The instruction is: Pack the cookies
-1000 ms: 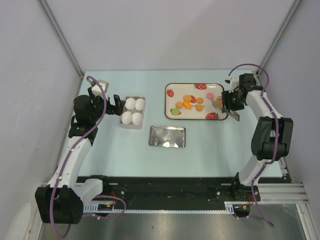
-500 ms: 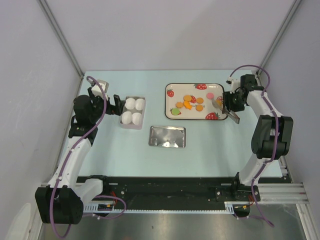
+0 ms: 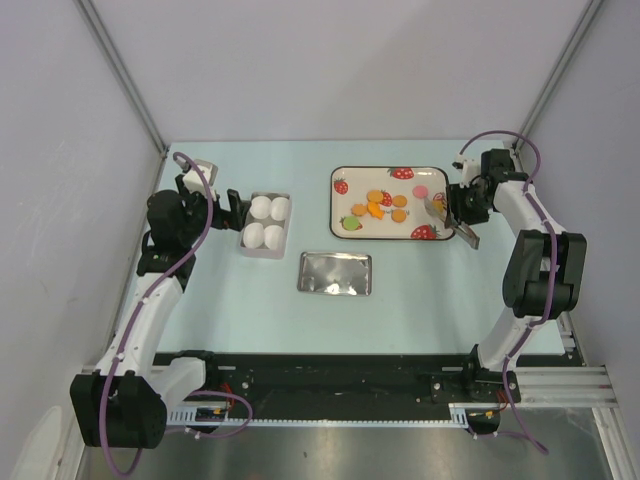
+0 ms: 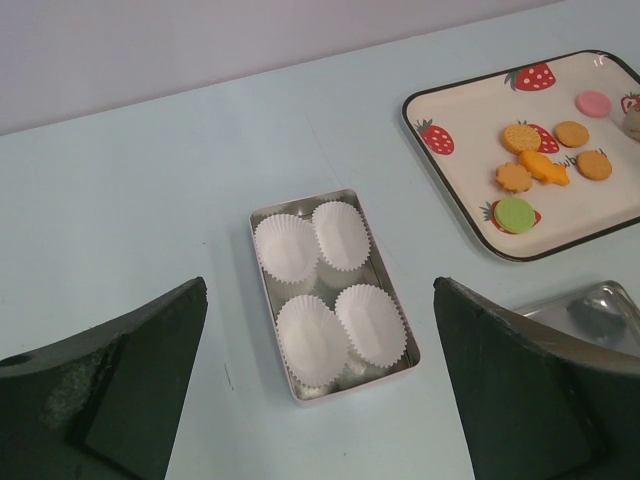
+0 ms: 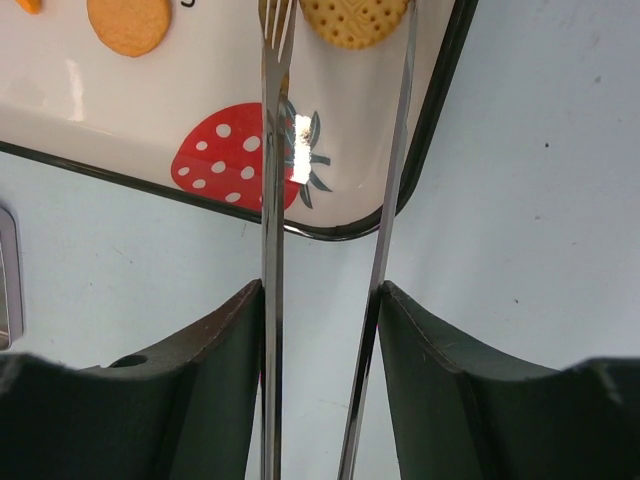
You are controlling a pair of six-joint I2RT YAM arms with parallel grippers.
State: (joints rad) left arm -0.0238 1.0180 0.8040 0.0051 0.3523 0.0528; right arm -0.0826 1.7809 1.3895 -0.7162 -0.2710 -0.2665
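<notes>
Several cookies (image 3: 382, 203) lie on the strawberry-print tray (image 3: 345, 172); they also show in the left wrist view (image 4: 572, 133). My right gripper (image 3: 466, 203) is shut on metal tongs (image 5: 272, 200) at the tray's right end. The tong tips reach over the tray, either side of a dotted yellow cookie (image 5: 352, 20); whether they touch it is cut off. Another cookie (image 5: 128, 22) lies to its left. My left gripper (image 3: 232, 210) is open and empty, just left of a metal tin (image 3: 264, 254) holding white paper cups (image 4: 310, 335).
The tin's flat metal lid (image 3: 335, 272) lies in front of the tray, and shows in the left wrist view (image 4: 600, 305). A green disc (image 4: 514, 213) and a pink disc (image 4: 592, 101) also lie on the tray. Grey walls enclose the table.
My right gripper with the tongs has shifted very slightly to the right. The left arm, tin and lid have not moved.
</notes>
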